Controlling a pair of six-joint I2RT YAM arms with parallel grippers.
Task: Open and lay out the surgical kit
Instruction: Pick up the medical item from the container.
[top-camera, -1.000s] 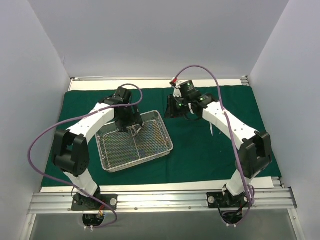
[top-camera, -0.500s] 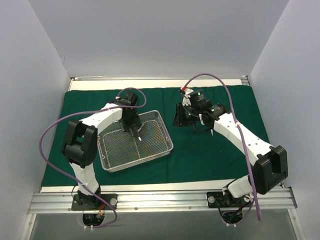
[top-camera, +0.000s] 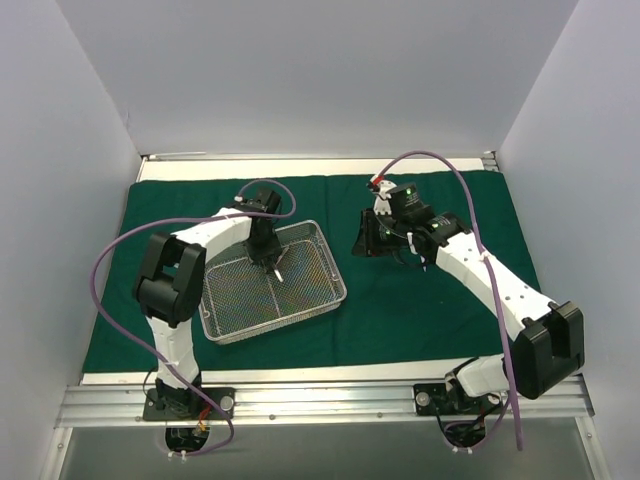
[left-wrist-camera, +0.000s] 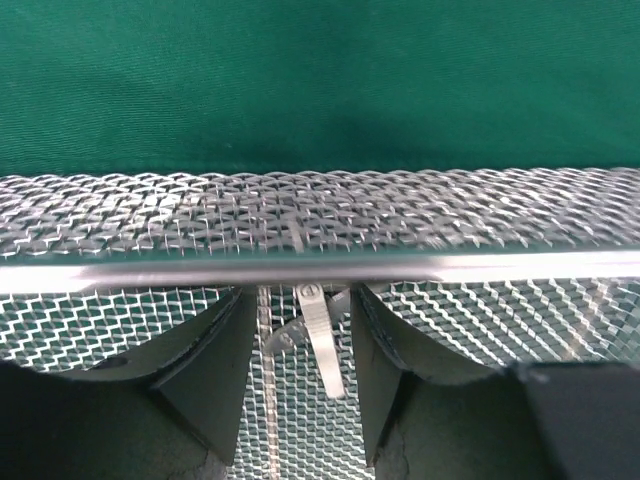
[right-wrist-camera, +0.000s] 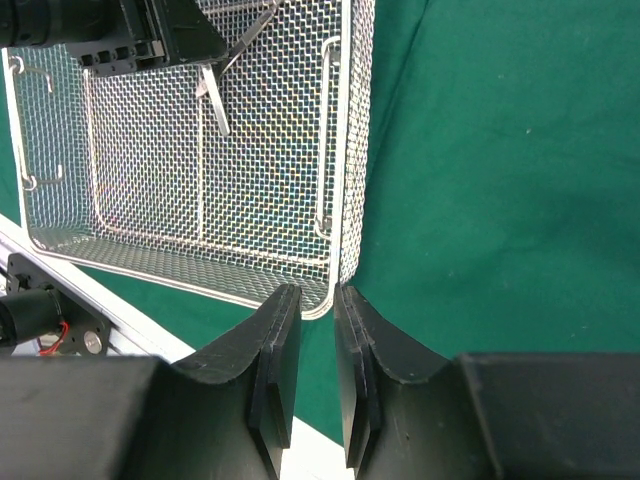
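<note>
The dark green cloth (top-camera: 420, 310) lies spread flat on the table. The silver wire-mesh tray (top-camera: 215, 335) sits on its left half. My left gripper (top-camera: 270, 258) is down inside the tray near its far rim, jaws open. In the left wrist view a slim silver instrument (left-wrist-camera: 322, 345) lies on the mesh between my fingers (left-wrist-camera: 215, 370), touching neither, just behind the tray rim (left-wrist-camera: 300, 268). My right gripper (top-camera: 360, 243) hovers over bare cloth just right of the tray. In the right wrist view (right-wrist-camera: 315, 295) its jaws stand a narrow gap apart with nothing between them, above the tray's corner (right-wrist-camera: 345, 150).
A bare white strip of table (top-camera: 300, 377) and an aluminium rail (top-camera: 320, 400) run along the near edge. White walls close in the left, back and right. Purple cables (top-camera: 95, 270) loop off both arms. The left gripper's body (right-wrist-camera: 150, 35) shows in the right wrist view.
The left arm's elbow has swung in toward the tray while its gripper stayed in the tray. The right gripper has shifted slightly right and nearer, its elbow swinging out right.
</note>
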